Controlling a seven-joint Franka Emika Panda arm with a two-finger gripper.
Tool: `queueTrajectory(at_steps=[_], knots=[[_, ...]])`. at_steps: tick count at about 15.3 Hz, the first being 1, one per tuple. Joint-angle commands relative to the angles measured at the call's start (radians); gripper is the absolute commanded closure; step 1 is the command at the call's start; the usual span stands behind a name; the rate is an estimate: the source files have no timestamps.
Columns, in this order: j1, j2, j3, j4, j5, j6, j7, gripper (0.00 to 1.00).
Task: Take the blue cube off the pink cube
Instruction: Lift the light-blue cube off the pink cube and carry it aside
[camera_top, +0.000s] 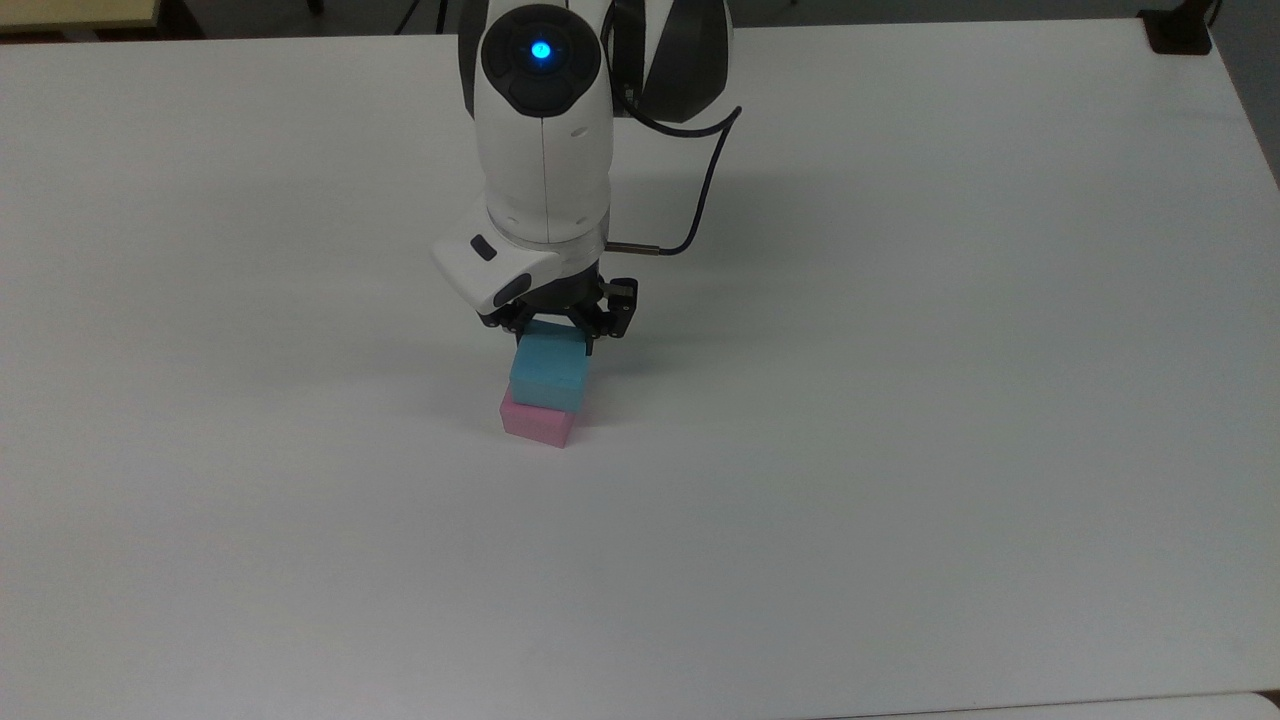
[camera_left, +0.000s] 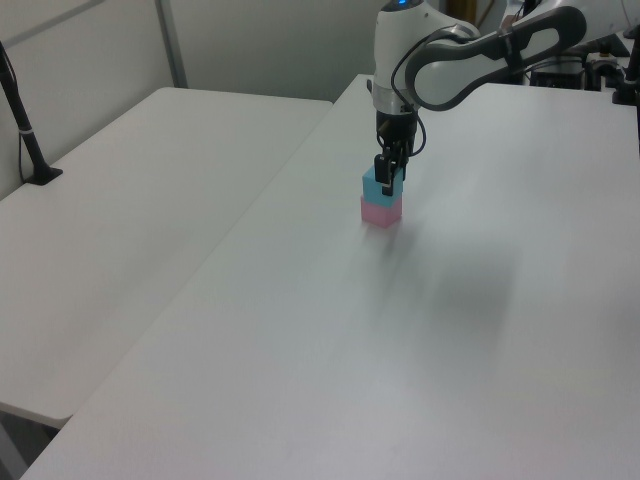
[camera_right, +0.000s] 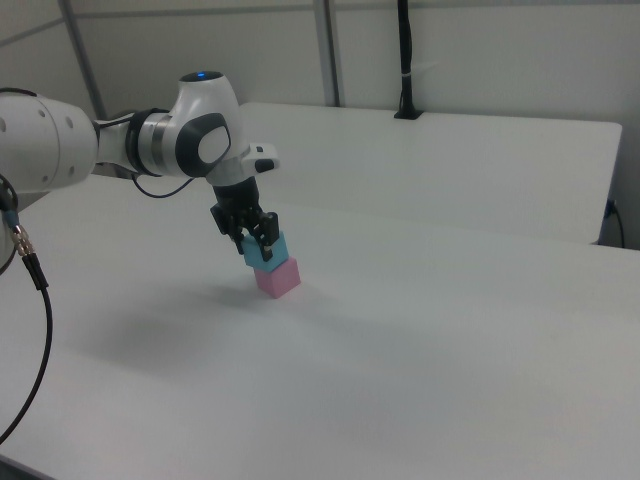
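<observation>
On the top view's left lies bare white bench (camera_top: 250, 520), and near its middle the white Franka arm (camera_top: 545, 150) reaches down from the far edge, a blue light glowing on its upper joint. Its black end effector (camera_top: 553, 337) has its two fingers set on opposite sides of the blue cube (camera_top: 548, 374), closed against the cube's upper part so that it grips the blue cube. The blue cube sits on top of the pink cube (camera_top: 536, 424), turned slightly and shifted a little toward the top view's right, so a strip of the pink cube's top shows at the top view's left. The pink cube rests on the bench. A black cable (camera_top: 700, 190) loops from the arm's wrist on the top view's right, and a dark clamp (camera_top: 1178, 30) sits at the bench's far right corner. In the left view a second white table (camera_left: 150, 220) stands to the left, with a black post (camera_left: 25, 130) at its edge; the end effector (camera_left: 385, 182) covers part of the blue cube (camera_left: 372, 186) above the pink cube (camera_left: 380, 210). In the right view the arm comes in from the left, and the end effector (camera_right: 255, 238) clasps the blue cube (camera_right: 266, 250), which is stacked on the pink cube (camera_right: 279, 277)
</observation>
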Motion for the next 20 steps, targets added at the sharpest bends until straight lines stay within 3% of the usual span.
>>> queueTrajectory(at_steps=[1,4,10,13,16,17,18,20], knots=[[-0.001,-0.021,-0.015,0.008,0.012,0.007,-0.058,0.67],[-0.03,-0.024,-0.02,0.01,0.002,0.007,-0.078,0.67],[-0.237,-0.012,-0.018,0.004,-0.002,0.01,-0.322,0.64],[-0.296,0.042,-0.02,-0.001,-0.025,0.027,-0.393,0.55],[-0.34,0.093,-0.018,-0.002,-0.071,0.108,-0.396,0.38],[-0.356,0.09,-0.018,-0.001,-0.064,0.109,-0.396,0.06],[-0.359,0.081,-0.018,-0.001,-0.059,0.102,-0.396,0.0],[-0.356,0.047,-0.017,-0.002,-0.058,0.076,-0.396,0.0]])
